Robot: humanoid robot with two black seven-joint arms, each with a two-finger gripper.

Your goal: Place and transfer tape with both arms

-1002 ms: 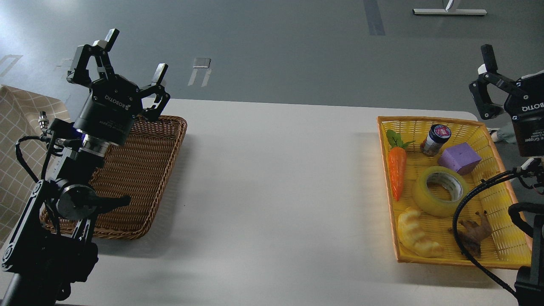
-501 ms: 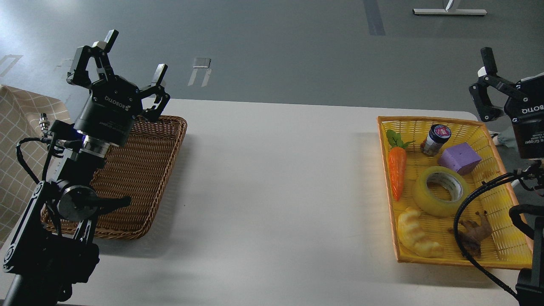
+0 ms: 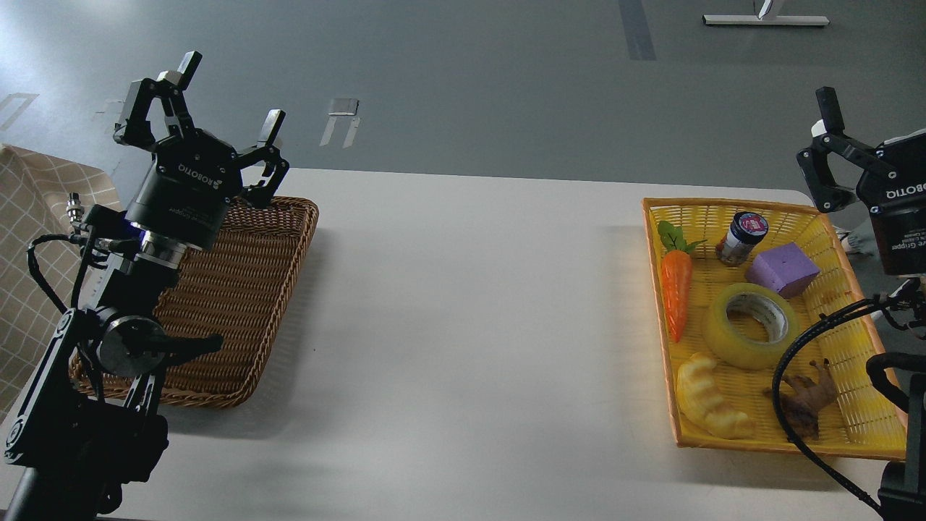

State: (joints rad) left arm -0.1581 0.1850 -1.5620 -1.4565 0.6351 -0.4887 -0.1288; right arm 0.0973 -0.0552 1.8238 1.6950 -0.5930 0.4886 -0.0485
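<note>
Two baskets on the white table [image 3: 470,325]. I see the tape [image 3: 749,316] lying flat in the yellow basket [image 3: 854,405] at right, between the carrot toy [image 3: 676,293] and the purple block [image 3: 781,269]. Left gripper [image 3: 228,94] raised over the brown wicker basket [image 3: 231,304], fingers spread, empty. Right gripper [image 3: 832,145] cut by the frame edge; one finger visible, so I cannot tell its spread.

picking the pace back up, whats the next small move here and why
Probably swing the right hand in over the yellow basket and down toward the tape. The roll lies flat there, untouched, beside the purple block, while that hand is off past the basket's far right corner.
</note>
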